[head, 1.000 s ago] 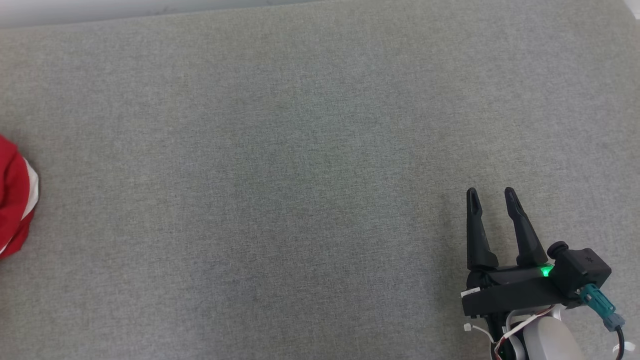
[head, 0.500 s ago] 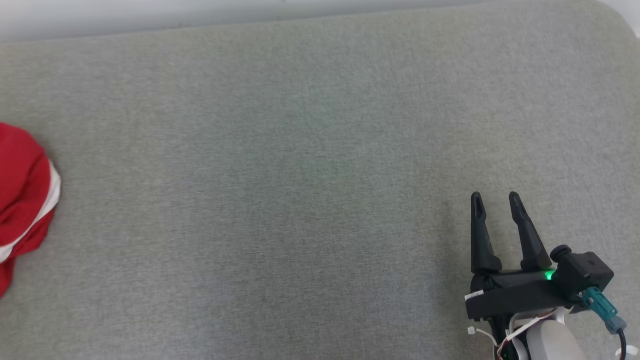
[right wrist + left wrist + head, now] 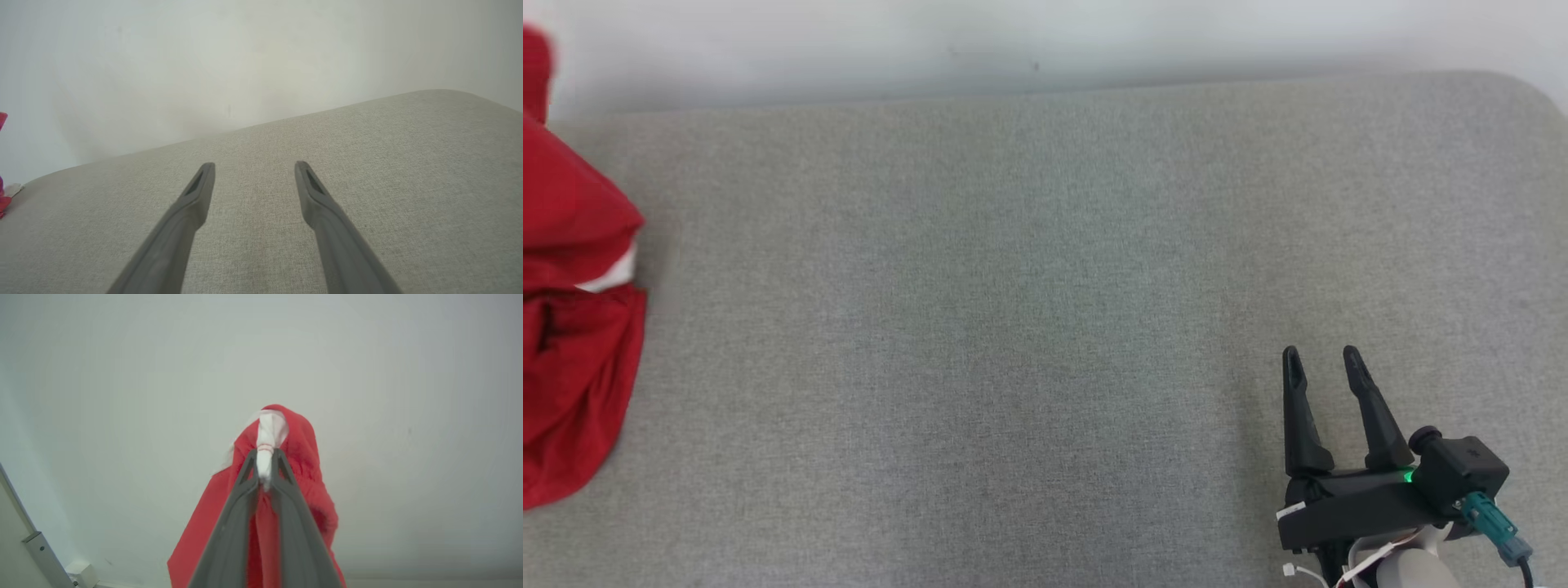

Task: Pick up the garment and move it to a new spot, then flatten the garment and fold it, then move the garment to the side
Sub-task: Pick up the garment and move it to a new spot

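Since a second ago the head camera has tipped upward: the far edge of the grey fabric surface sits lower in the picture and a broader band of pale wall shows above it. The garment at the far left has changed as well, from a small bunched lump at the edge to a tall red drape whose top rises in front of the wall, while its lower folds reach down over the surface near the left edge. It has a strip of white trim partway down. The left wrist view shows why it hangs. The left gripper has its two fingers drawn almost together on a twisted white part of the garment, and the red cloth falls away behind and below the fingers against the plain wall. A metal post stands in the lower left corner of that view. The middle of the surface is bare grey weave. At the lower right of the head view the right gripper hovers over the surface with its jaws spread wide and nothing between them. It is well apart from the garment. Its own wrist view shows the same wide gap over the fabric.
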Controlling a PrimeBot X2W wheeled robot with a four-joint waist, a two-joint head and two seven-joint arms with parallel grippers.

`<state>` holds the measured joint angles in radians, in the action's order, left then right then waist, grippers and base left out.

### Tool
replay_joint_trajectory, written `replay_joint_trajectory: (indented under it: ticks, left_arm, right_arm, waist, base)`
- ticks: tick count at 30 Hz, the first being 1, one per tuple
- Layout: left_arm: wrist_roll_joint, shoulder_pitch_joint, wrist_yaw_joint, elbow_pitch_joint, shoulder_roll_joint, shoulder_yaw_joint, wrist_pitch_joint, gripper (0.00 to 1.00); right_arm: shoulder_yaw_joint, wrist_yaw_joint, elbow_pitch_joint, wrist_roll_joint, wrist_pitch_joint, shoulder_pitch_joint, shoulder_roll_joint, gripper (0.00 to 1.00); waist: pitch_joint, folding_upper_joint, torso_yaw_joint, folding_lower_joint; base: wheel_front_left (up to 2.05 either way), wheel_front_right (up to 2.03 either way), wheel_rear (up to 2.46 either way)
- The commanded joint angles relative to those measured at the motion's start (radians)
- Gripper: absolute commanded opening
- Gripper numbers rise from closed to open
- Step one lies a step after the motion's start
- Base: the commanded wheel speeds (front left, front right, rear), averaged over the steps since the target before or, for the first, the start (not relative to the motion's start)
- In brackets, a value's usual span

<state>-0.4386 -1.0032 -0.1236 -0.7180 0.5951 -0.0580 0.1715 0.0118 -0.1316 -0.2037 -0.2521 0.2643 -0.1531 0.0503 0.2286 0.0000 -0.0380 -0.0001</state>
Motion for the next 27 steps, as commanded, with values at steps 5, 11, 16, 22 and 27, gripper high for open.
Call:
replay_joint_trajectory:
  ticks: [5, 11, 16, 22, 27]
  left_arm:
    - [-0.009, -0.041, -0.005, 0.12, -0.019, -0.032, -0.015, 0.0]
    - [-0.028, -0.074, -0.007, 0.27, -0.055, -0.074, -0.051, 0.0]
    - [-0.031, -0.092, -0.003, 0.37, -0.104, -0.119, -0.095, 0.0]
    - [-0.035, -0.09, 0.007, 0.457, -0.184, -0.19, -0.135, 0.0]
    - [-0.032, -0.056, 0.014, 0.493, -0.255, -0.252, -0.145, 0.0]
  right_arm:
    - [0.001, 0.002, -0.002, -0.012, 0.002, 0.019, -0.001, 1.0]
    - [0.004, 0.002, -0.002, -0.028, 0.002, 0.025, -0.001, 1.0]
    - [0.007, 0.002, -0.004, -0.045, 0.002, 0.02, -0.001, 1.0]
    - [0.012, 0.002, -0.008, -0.069, 0.002, 0.02, -0.001, 1.0]
    - [0.013, 0.002, -0.012, -0.082, 0.002, 0.015, -0.001, 1.0]
  waist:
    - [-0.038, 0.0, -0.026, 0.0001]
    - [-0.041, 0.0, -0.081, 0.0001]
    - [-0.027, 0.0, -0.143, 0.0001]
    - [-0.012, 0.0, -0.218, 0.0001]
    - [-0.003, 0.0, -0.265, 0.0001]
  base:
    - [0.0, 0.0, 0.0]
    - [0.0, 0.0, 0.0]
    - [0.0, 0.0, 0.0]
    - [0.0, 0.0, 0.0]
    - [0.0, 0.0, 0.0]
